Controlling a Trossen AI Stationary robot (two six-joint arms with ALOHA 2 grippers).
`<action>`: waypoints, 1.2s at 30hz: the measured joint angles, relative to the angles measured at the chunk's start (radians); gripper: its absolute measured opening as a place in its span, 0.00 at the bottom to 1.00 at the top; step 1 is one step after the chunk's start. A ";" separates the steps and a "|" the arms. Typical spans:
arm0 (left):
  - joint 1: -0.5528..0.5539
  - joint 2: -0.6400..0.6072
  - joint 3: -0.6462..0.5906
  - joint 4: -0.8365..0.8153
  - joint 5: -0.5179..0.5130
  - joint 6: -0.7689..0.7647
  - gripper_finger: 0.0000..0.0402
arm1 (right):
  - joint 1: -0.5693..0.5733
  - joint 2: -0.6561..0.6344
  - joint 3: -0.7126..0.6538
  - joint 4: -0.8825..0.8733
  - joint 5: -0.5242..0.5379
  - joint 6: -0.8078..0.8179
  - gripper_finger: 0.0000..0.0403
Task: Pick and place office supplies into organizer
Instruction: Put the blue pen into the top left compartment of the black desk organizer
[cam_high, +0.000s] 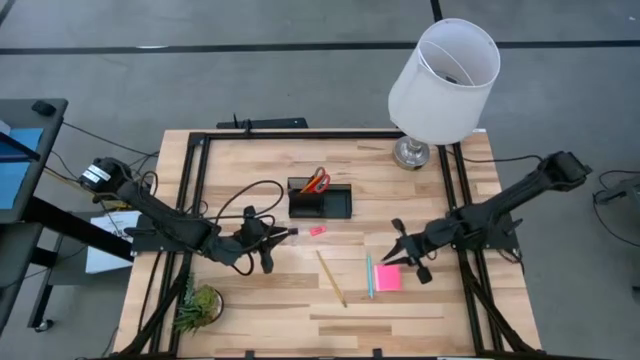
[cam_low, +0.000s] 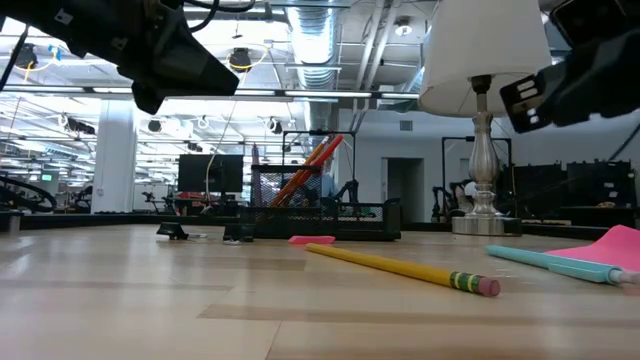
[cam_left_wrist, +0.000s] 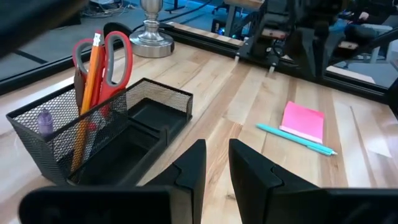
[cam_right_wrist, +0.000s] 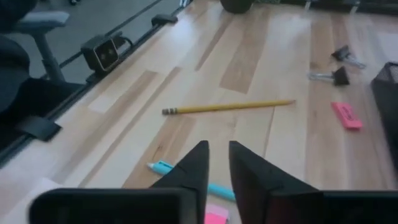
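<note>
Right gripper (cam_high: 404, 262) hovers over the teal pen (cam_high: 369, 276) and pink sticky pad (cam_high: 387, 277), fingers slightly apart, empty. Left gripper (cam_high: 272, 246) likewise, beside the mesh organizer (cam_high: 335, 203) holding scissors (cam_high: 317, 181).

Pale wooden plank counter (cam_high: 270, 310), smooth, satin sheen. Black wire-mesh metal organizer (cam_left_wrist: 112, 134), matt. Red plastic-handled scissors (cam_left_wrist: 115, 56), glossy. Yellow wooden pencil (cam_right_wrist: 227, 107), metal ferrule. Pink paper sticky pad (cam_left_wrist: 303, 121), matt. White cloth lampshade (cam_high: 443, 82), shiny metal lamp base (cam_left_wrist: 151, 43).
</note>
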 joint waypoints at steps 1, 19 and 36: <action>0.000 0.000 0.000 0.001 0.000 0.001 0.15 | 0.002 0.037 0.000 0.033 0.000 -0.009 0.17; 0.000 0.000 0.000 -0.014 0.000 0.023 0.15 | 0.145 0.451 0.204 0.175 -0.087 -0.647 0.29; 0.002 0.000 0.001 -0.038 0.020 0.016 0.15 | 0.159 0.780 0.714 -0.607 -0.077 -0.817 0.29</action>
